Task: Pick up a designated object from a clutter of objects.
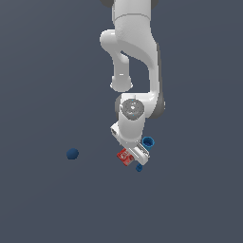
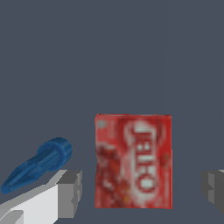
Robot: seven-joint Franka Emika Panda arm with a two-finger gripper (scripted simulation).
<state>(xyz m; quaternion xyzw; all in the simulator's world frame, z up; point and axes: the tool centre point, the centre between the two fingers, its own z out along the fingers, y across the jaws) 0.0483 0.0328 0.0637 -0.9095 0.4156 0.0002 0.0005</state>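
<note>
Red box (image 2: 133, 161) between spread fingers (image 2: 70, 192) (untouched), hand (image 2: 142, 190) open

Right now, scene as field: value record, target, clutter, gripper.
target: flat red rectangular box with white lettering, lying flat
gripper: open, grey fingers on either side of the box, apart from it
nearby: ribbed blue tapered piece, outside the jaws
cup: light blue cup, beside the wrist
ball: dark blue ball, alone toward the exterior view's left
</note>
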